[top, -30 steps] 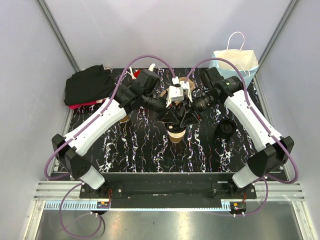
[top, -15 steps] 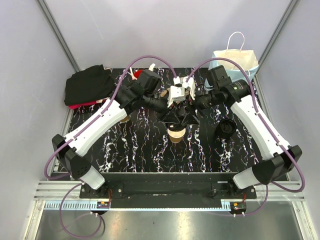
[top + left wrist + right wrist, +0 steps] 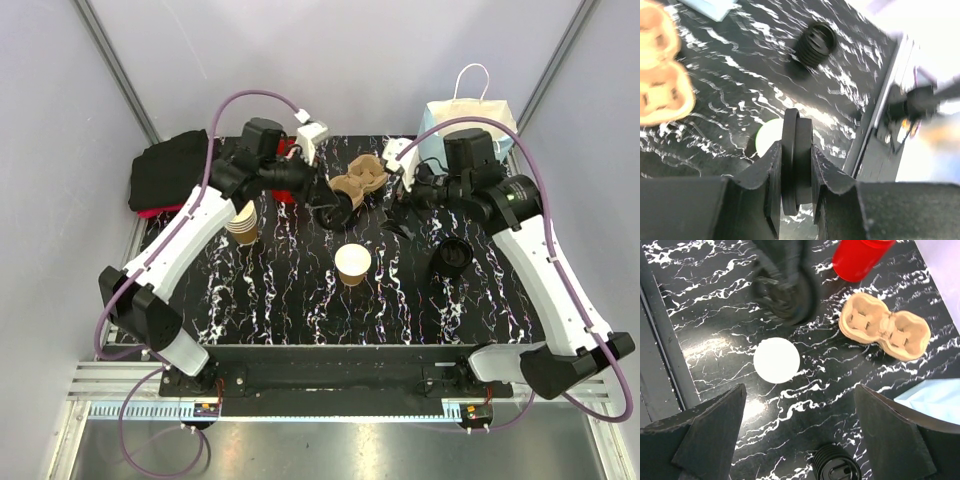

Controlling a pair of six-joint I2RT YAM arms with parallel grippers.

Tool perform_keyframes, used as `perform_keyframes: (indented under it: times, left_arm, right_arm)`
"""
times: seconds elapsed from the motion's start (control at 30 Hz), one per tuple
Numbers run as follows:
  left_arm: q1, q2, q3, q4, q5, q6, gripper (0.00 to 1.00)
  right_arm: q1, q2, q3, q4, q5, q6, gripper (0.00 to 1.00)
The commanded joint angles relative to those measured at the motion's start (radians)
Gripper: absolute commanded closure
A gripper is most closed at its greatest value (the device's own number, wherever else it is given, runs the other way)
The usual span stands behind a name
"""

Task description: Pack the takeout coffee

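- At mid-table, the takeout coffee point(image 3: 352, 263) stands upright on the black marble-patterned table point(image 3: 300, 300), mouth open and white inside showing, with no lid on it.
- Neither gripper touches the cup; both are farther back on the table than it is.
- Left gripper point(image 3: 796, 155): jaws clamped on a black lid point(image 3: 796, 125), held edge-on between the two fingers. From the left wrist camera, the cup's white mouth shows just behind the held lid.
- Right gripper point(image 3: 800, 390): jaws spread wide, nothing between them. Its fingers point(image 3: 710, 435) frame the bare table, with the cup visible from above between them and well clear of both.
- Brown pulp cup carrier point(image 3: 358, 180): lying flat behind the cup, between the two grippers as seen from above, with its pockets unfilled.
- Stack of black lids point(image 3: 452, 257): on the table to the right of the cup, apart from it and below the right arm's wrist.
- Stack of tan paper cups point(image 3: 241, 222): at the left side of the table, partly under the left arm.
- Red cup point(image 3: 860, 257): at the back of the table near the carrier; its contents cannot be made out.
- Light blue paper bag point(image 3: 470, 115) with handles: upright at the back right corner.
- Black cloth point(image 3: 175, 170): bundled at the back left corner, over something red.
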Motion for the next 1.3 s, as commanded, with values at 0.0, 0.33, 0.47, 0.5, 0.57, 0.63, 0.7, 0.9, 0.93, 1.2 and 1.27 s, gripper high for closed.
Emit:
perform_keyframes:
  times: [0.0,0.33,0.47,0.5,0.57,0.63,0.7,0.9,0.93,1.2,1.27]
  left_arm:
    - [0.075,0.009,-0.085,0.188,0.040,-0.283,0.92]
    - [0.129,0.009,-0.247,0.475,0.152,-0.618,0.92]
    - [0.149,0.000,-0.322,0.601,0.204,-0.724,0.92]
    - [0.152,-0.001,-0.328,0.625,0.209,-0.735,0.92]
    - [0.163,0.000,-0.342,0.641,0.214,-0.759,0.92]
    - [0.171,-0.001,-0.351,0.647,0.218,-0.782,0.92]
    - [0.177,0.000,-0.365,0.691,0.223,-0.799,0.92]
    - [0.177,-0.006,-0.383,0.730,0.240,-0.831,0.92]
    - [0.178,-0.006,-0.385,0.730,0.241,-0.834,0.92]
    - [0.178,-0.018,-0.394,0.750,0.253,-0.845,0.92]
    - [0.178,-0.018,-0.393,0.756,0.256,-0.847,0.92]
  right_arm:
    - [0.073,-0.002,-0.020,0.064,0.033,-0.009,0.08]
    - [0.176,0.139,0.051,0.173,-0.028,0.124,0.29]
    - [0.222,0.196,0.042,0.189,0.016,0.118,0.32]
    - [0.233,0.202,0.037,0.193,0.018,0.121,0.33]
    - [0.239,0.211,0.022,0.205,0.016,0.129,0.36]
    - [0.250,0.215,0.012,0.212,0.019,0.129,0.38]
    - [0.254,0.219,0.002,0.224,0.042,0.130,0.40]
    - [0.264,0.239,-0.012,0.253,0.102,0.118,0.44]
    - [0.264,0.244,-0.012,0.267,0.119,0.118,0.44]
    - [0.264,0.265,-0.012,0.304,0.173,0.109,0.54]
    - [0.264,0.271,-0.015,0.302,0.171,0.106,0.58]
